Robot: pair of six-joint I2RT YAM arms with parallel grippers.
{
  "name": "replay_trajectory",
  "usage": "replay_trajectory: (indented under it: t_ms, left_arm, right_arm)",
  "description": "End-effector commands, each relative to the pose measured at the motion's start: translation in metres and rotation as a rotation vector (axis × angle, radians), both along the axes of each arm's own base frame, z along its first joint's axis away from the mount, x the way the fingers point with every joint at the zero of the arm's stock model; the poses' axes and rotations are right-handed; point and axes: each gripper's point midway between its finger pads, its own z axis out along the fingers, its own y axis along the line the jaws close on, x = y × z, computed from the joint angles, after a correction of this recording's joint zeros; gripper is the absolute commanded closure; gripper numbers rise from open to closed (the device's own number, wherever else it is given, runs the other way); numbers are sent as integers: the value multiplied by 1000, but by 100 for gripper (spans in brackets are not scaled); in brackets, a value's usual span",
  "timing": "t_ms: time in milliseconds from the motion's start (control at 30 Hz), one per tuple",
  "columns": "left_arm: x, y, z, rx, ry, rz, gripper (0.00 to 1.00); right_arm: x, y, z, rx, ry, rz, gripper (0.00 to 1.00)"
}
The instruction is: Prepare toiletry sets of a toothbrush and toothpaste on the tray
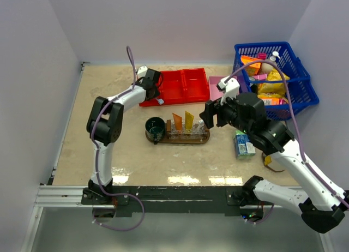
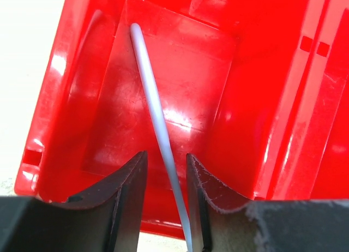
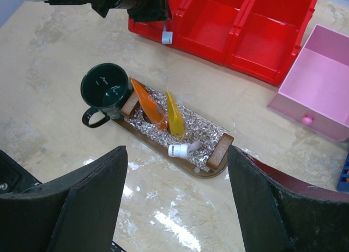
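From above, we find the tray (image 1: 180, 142) in the middle of the table (image 1: 125, 160). Two toothpaste tubes (image 1: 178, 121) stand on it side by side, and a green mug (image 1: 155, 126) sits at its left end. We can make out no toothbrush there. The left jaws are down at the leftmost compartment of the red bin (image 1: 191, 88). The right jaws hang just off the tray's right end.

At the left wrist, the toothbrush (image 2: 155, 107) runs as a thin white stick from the far part of that compartment to between the jaws. They stand narrowly apart astride it with red showing beside the stick, so we judge it not yet clamped. It looks light, stiff and smooth. We expect it to swivel or slide in a pinch this near its end, so a hold nearer mid-handle, square across the stick, would carry it more steadily.

At the right wrist, the jaws stand wide apart with nothing between them, above the tray's right end. Both tubes are upright on a crinkled silvery lining. We think their soft flat bodies could tip if nudged.
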Motion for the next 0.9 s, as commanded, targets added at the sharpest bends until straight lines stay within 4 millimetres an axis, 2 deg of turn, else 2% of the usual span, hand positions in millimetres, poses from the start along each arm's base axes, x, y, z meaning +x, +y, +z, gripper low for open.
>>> replay_trajectory:
  t_ms: [0,233,300,400,500,567,700,867]
  left_arm:
    - [16,2,2,-4,-22,-15,62]
    - [21,1,-4,5,-18,-44,67]
    - [22,0,-4,7,-16,-58,76]
    - [22,2,-4,19,-15,-63,83]
    - [24,1,5,26,-35,-75,90]
    - [25,2,12,30,-49,-79,91]
    - [28,2,34,31,-90,-90,100]
    - [30,1,62,29,-145,-107,100]
  right_arm:
    - [2,2,13,48,-39,0,24]
    - [2,4,8,50,-26,1,24]
    - [2,4,8,55,-26,-1,24]
    - [2,5,8,58,-24,0,24]
    - [3,4,7,57,-25,-7,24]
    - [3,4,6,54,-23,-6,24]
    - [4,5,5,62,-22,-10,24]
    - [6,5,5,58,-24,-20,24]
